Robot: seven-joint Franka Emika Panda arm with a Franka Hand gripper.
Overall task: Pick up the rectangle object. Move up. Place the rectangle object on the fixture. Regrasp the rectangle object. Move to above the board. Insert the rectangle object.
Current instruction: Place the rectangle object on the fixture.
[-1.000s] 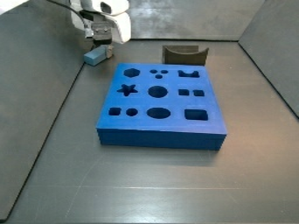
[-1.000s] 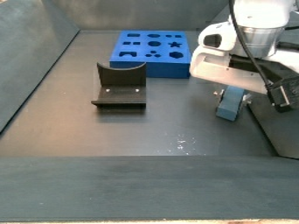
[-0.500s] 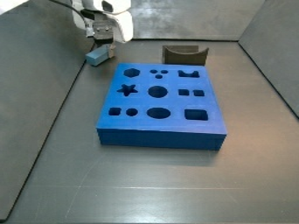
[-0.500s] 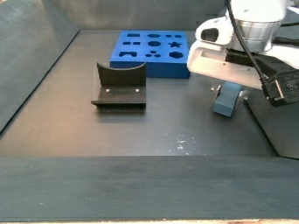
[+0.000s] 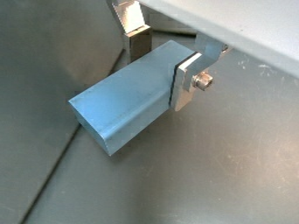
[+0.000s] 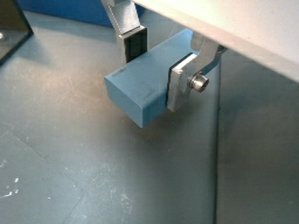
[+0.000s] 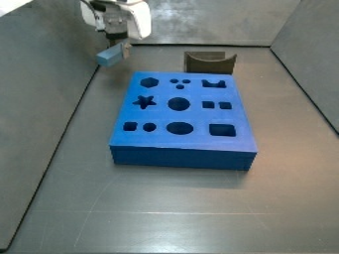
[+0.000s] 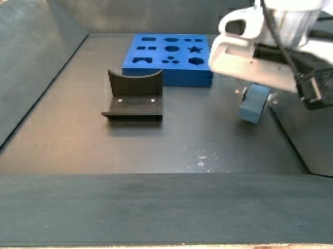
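Rectangle object [image 5: 122,109], seemingly rigid, smooth and light, sits clamped across its flat sides in the end effector [image 5: 163,59], clear of the floor [image 6: 70,175].

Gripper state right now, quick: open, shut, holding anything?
Gripper: shut on the rectangle object, its silver fingers clamping both long sides; in a side view the block hangs above the floor, apart from the fixture.

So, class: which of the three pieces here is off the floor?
The rectangle object, clamped in the gripper; board and fixture rest on the floor.
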